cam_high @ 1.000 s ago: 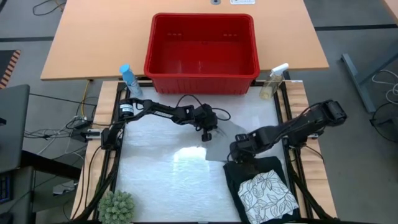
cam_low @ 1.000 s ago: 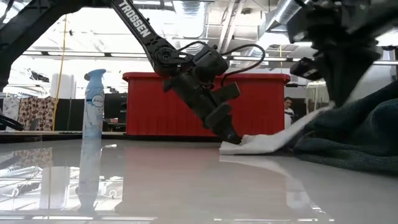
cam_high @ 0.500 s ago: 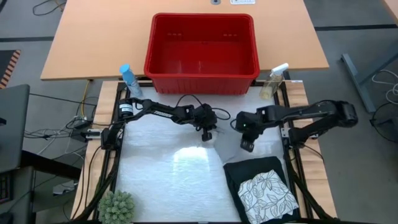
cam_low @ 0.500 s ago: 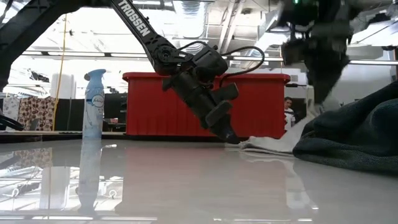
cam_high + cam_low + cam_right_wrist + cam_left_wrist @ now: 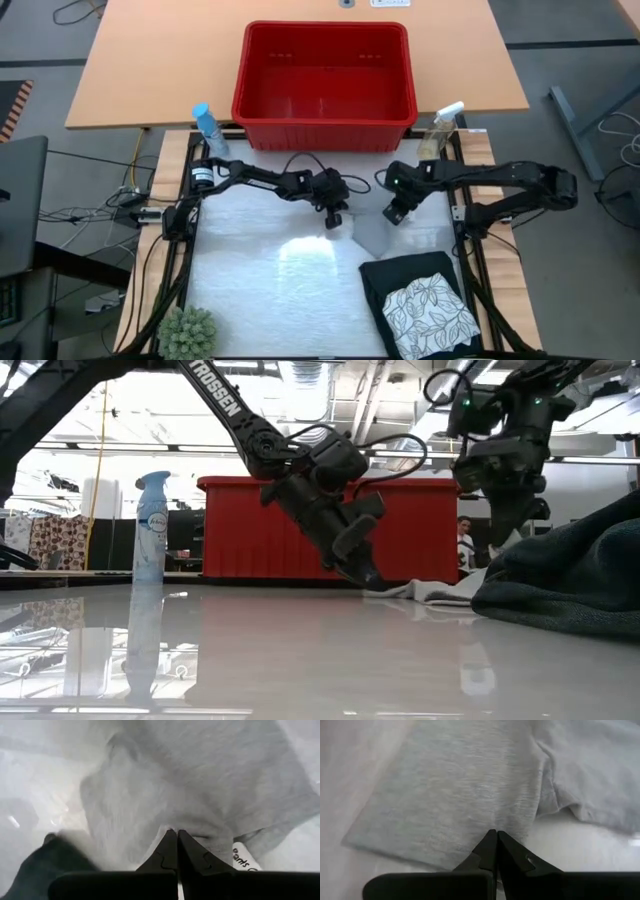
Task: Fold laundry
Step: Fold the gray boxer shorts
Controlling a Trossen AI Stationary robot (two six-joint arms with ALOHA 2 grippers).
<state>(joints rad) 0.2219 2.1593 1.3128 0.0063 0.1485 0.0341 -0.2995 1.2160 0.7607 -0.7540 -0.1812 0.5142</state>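
Note:
A small grey cloth lies on the white table between my two grippers. My left gripper is shut, its tips down on the cloth's left edge. My right gripper is shut on the cloth's right part and stands above the table. Near the right front, folded dark jeans lie flat with a white leaf-print cloth on top. My left gripper presses its shut fingertips down on the grey cloth just inside its edge, slanting down from the table's left. The cloth lies flat on the table there. My right gripper pinches a gathered bit of the grey cloth between its fingertips, coming from above. That part is lifted and the cloth hangs down slack to the table.
A red basket stands at the far edge behind the table. A blue spray bottle is at the far left corner, a clear one at the far right. A green plant sits at the near left.
My right gripper has gone from beside the jeans toward the table's far edge, rolling its wrist, and has carried its part of the grey cloth along. The cloth is now bunched closer to the left gripper, which has kept its place on the cloth's edge.

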